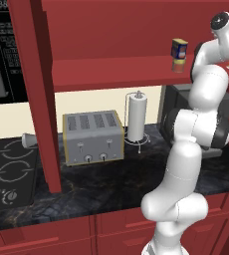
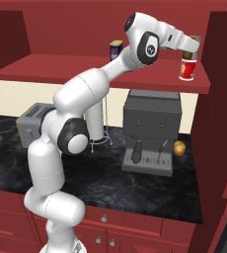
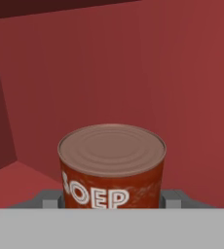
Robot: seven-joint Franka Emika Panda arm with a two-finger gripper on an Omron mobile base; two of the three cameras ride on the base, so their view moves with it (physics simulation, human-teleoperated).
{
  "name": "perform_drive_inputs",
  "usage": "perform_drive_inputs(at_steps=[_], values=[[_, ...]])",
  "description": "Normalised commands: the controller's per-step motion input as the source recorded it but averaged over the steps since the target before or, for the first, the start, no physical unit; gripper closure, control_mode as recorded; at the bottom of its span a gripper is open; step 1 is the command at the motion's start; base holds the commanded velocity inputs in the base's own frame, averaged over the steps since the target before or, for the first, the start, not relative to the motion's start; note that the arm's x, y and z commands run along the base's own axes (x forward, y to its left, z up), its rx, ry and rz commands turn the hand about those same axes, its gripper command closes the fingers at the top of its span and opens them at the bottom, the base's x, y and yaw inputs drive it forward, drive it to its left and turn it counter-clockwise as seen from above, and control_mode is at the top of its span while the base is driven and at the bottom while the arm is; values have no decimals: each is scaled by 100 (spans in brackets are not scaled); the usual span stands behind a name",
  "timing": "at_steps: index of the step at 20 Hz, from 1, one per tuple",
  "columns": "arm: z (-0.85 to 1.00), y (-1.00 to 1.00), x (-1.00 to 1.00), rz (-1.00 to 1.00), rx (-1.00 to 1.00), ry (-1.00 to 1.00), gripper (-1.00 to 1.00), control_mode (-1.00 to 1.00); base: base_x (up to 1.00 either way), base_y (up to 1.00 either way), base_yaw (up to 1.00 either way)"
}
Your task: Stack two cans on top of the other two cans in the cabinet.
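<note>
The pincer is clamped on a dark red can with white lettering, its two grey fingers pressed against the can's sides in the hand view, the flat ridged lid tilted toward the camera. In the right base view, the held can sits directly above the bright red can with a white label, which stands upright near the right end of the shelf; whether the two tins touch cannot be told. The white arm reaches up and across from the base to that spot on the cabinet, whose dark red back wall fills the space behind the can.

Farther left along the same shelf, the blue can with yellow markings rests on top of the tan-brown can, the pair standing as a small stack, well apart from the pincer.

Below the shelf, on the dark marbled counter, stand a silver toaster, a paper towel holder and a grey coffee machine, with a small yellow-brown round object just beside the machine.
</note>
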Motion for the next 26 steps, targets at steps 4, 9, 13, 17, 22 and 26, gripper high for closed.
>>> perform_drive_inputs(at_steps=[4, 9, 13, 17, 22, 26], values=[[0, 10, 0, 0, 0, 2, 100, -100, 0, 0, 0], [0, 1, 0, 0, 0, 0, 100, -100, 0, 0, 0], [-1, 0, 0, 0, 0, 0, 100, -100, 0, 0, 0], [-3, 0, 0, 0, 0, 0, 100, -100, 0, 0, 0], [-7, 0, -5, 0, 0, 0, 100, -100, 0, 0, 0], [0, 0, -4, 0, 0, 0, 100, -100, 0, 0, 0]])
